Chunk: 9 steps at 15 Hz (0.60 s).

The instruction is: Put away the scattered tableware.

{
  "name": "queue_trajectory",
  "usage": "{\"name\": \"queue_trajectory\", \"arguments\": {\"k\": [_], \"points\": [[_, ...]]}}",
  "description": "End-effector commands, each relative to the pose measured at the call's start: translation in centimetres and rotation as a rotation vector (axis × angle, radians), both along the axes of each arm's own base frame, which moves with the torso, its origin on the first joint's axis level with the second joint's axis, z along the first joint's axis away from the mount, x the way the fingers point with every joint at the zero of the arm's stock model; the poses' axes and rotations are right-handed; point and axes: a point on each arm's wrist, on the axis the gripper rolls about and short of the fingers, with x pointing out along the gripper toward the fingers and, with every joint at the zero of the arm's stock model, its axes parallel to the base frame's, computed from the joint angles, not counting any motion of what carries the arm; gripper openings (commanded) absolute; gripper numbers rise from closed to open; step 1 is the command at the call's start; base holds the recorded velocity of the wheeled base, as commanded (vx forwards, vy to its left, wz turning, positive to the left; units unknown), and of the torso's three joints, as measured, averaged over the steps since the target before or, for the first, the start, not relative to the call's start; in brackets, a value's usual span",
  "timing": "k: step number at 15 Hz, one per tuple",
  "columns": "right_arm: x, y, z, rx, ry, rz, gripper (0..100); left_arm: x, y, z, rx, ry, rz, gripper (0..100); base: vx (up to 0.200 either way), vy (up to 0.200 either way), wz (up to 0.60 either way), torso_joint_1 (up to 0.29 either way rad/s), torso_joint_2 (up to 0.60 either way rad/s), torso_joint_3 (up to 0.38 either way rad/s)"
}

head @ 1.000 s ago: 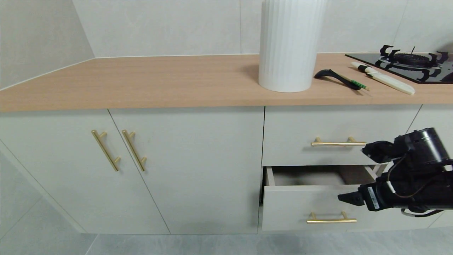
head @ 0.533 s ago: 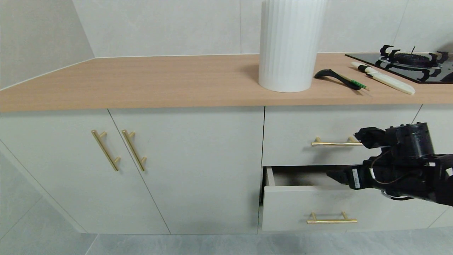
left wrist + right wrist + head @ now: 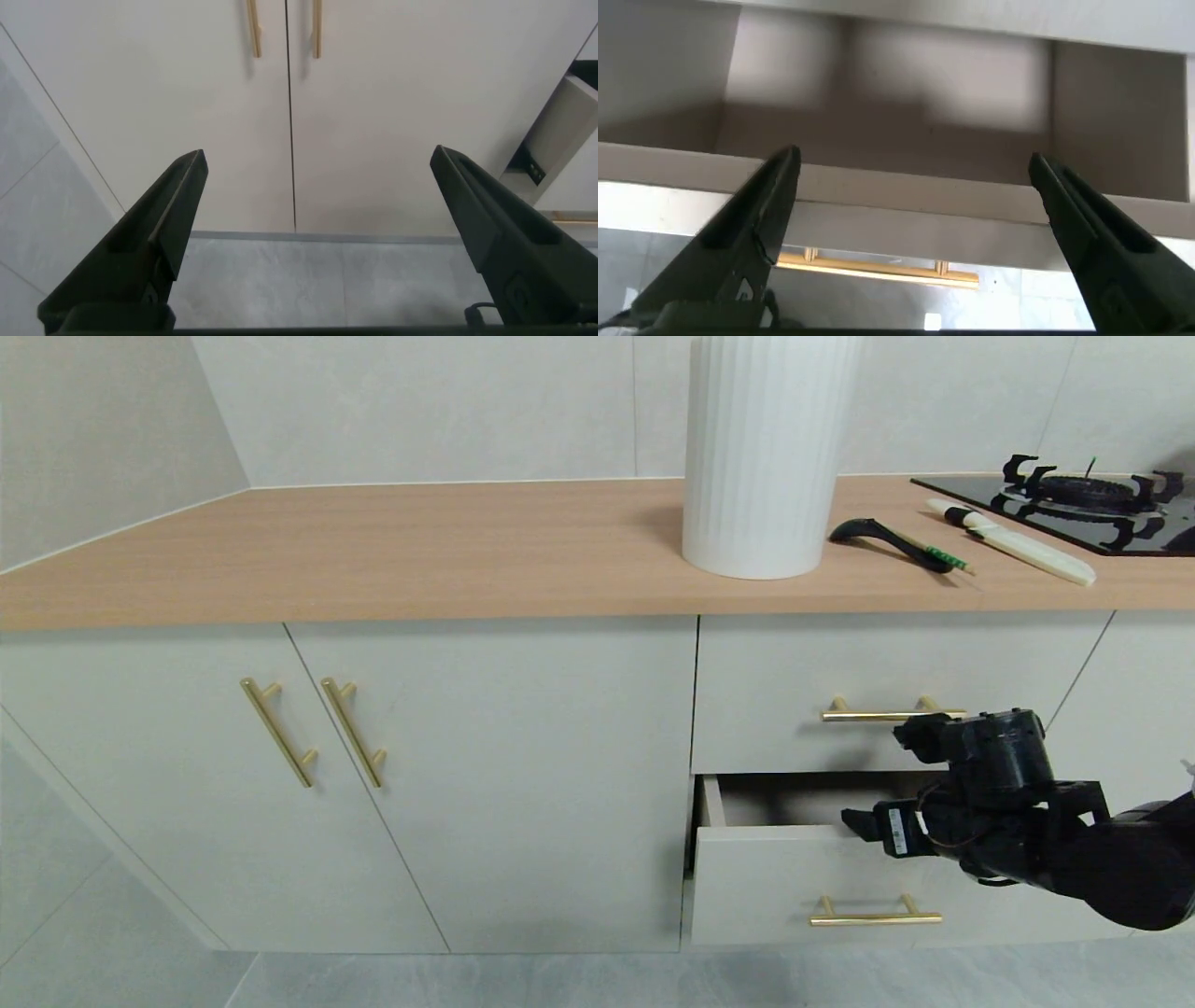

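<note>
While its fingers stand spread wide with nothing between them, the right tool (image 3: 873, 779) sits at the mouth of the lower drawer (image 3: 794, 877), which is pulled partway out. One finger is up near the upper handle (image 3: 892, 714), gold, on the shut drawer above. The other is low, at the top edge of the lower drawer's front; can't tell if it touches that edge. The right arm comes in low from the robot's right, forearm roughly level, wrist aimed at the cabinet.

In the right wrist view the right tool (image 3: 910, 177) is wide open and grips nothing. The front edge of the lower drawer (image 3: 896, 196) runs across between the fingers, and the lower handle (image 3: 878, 268) shows on the front panel.

The left tool (image 3: 318, 177) is also fully open and holds nothing. It hangs low, facing the two cabinet doors (image 3: 374, 121) and the floor (image 3: 280, 280).

The tableware lies on the worktop (image 3: 420, 551), toward the robot's right. The black spoon (image 3: 854, 530) is just beside the tall white ribbed container (image 3: 761, 457), with a green-banded stick (image 3: 938, 558) at its handle end. The white knife (image 3: 1013, 543) lies between the spoon and the hob (image 3: 1088, 495), its far end at the hob's edge. All three pieces are well apart from both tools.
</note>
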Motion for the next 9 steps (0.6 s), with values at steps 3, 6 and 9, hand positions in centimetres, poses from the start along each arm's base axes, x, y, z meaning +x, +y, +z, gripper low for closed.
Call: {"name": "queue_trajectory", "arguments": {"k": [3,6,9], "points": [[-0.7,-0.2,0.8,-0.012,0.049,0.002,100,0.0,0.0,0.0,0.0,0.001,-0.001,100,0.0,0.0,0.0,0.0,0.0,0.0],[-1.6,-0.5,2.5,-0.018,0.122,-0.003,100,0.0,0.0,0.0,0.0,0.001,0.001,100,0.0,0.0,0.0,0.0,0.0,0.0],[-2.4,-0.7,3.2,-0.036,0.214,-0.012,100,0.0,0.0,0.0,0.0,0.001,-0.001,100,0.0,0.0,0.0,0.0,0.0,0.0]]}}
